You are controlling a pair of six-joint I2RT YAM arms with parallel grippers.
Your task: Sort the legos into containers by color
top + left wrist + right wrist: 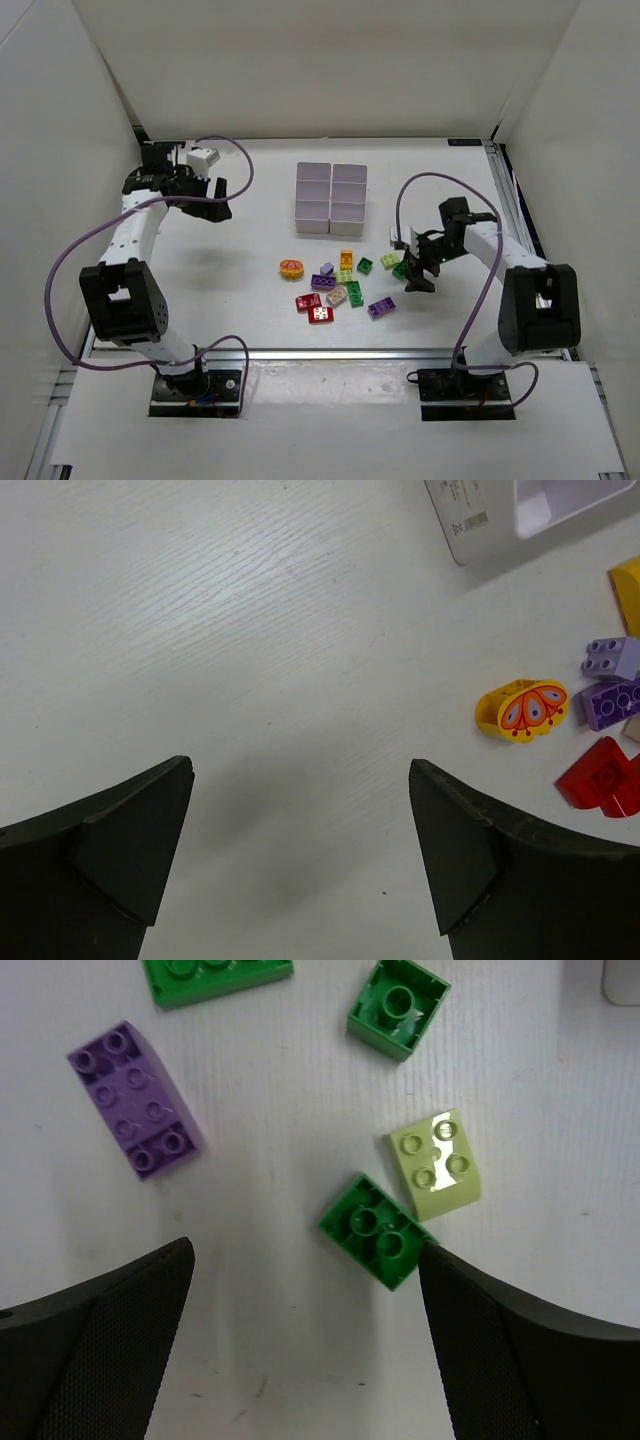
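The legos lie loose on the table in front of the containers [330, 197], a white block of square boxes. Among them are a yellow oval piece [291, 268], red bricks [315, 308] and a purple brick [381, 308]. My right gripper [417, 278] hangs open low over the pile's right end. In the right wrist view an upside-down green brick [376, 1230] lies against the tip of the right finger [480, 1330], beside a lime brick [438, 1165]. My left gripper [213, 205] is open over bare table, left of the containers, holding nothing.
The left wrist view shows the yellow oval piece [522, 710], purple bricks [612, 680], a red brick [605, 780] and a container corner [480, 520] off to the right. White walls enclose the table on three sides. Purple cables loop beside both arms.
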